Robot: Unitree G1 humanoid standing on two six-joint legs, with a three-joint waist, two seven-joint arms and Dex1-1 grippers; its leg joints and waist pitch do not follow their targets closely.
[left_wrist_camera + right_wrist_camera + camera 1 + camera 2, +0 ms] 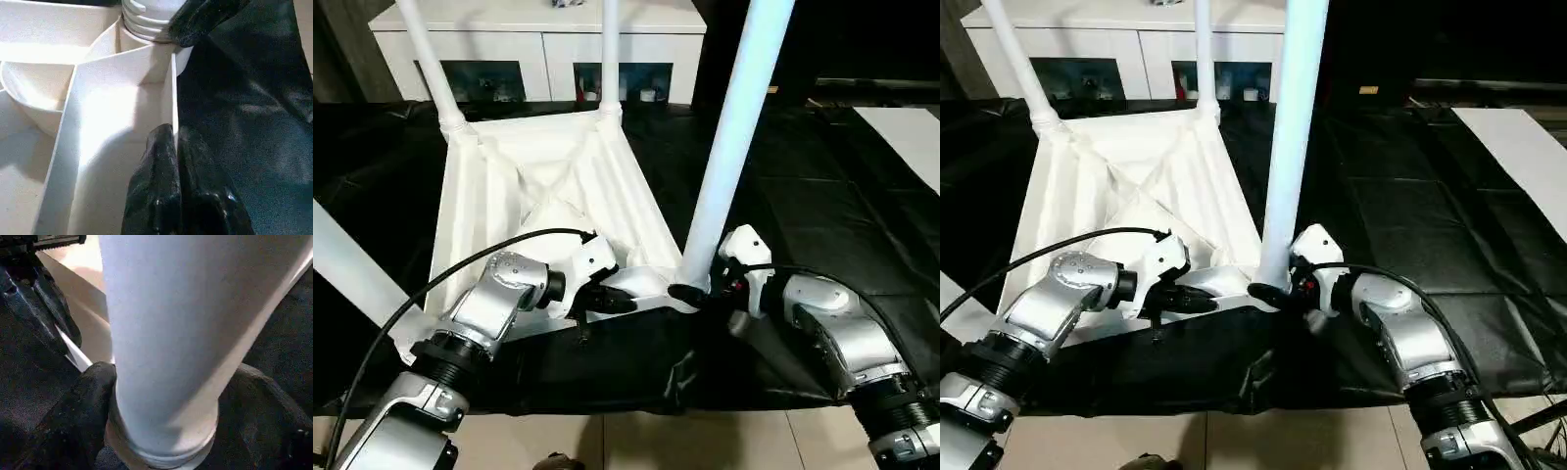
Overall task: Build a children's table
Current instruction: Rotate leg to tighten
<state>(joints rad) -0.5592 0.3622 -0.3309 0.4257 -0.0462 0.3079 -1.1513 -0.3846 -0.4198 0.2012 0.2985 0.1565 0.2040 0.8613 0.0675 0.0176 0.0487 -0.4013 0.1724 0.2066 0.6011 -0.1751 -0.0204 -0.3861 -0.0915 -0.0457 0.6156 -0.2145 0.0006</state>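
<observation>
The right claw is clenched around the base of a white leg, its black fingers on either side just above the threaded collar, where the leg enters the near right corner socket. The left claw pinches the thin near rim wall of the upturned tabletop, just beside that socket. The tabletop lies ribbed side up on black sheeting. Two more legs stand upright in its far corners. Beyond stands a white cabinet; small items sit in its glass-fronted compartments, too small to identify.
</observation>
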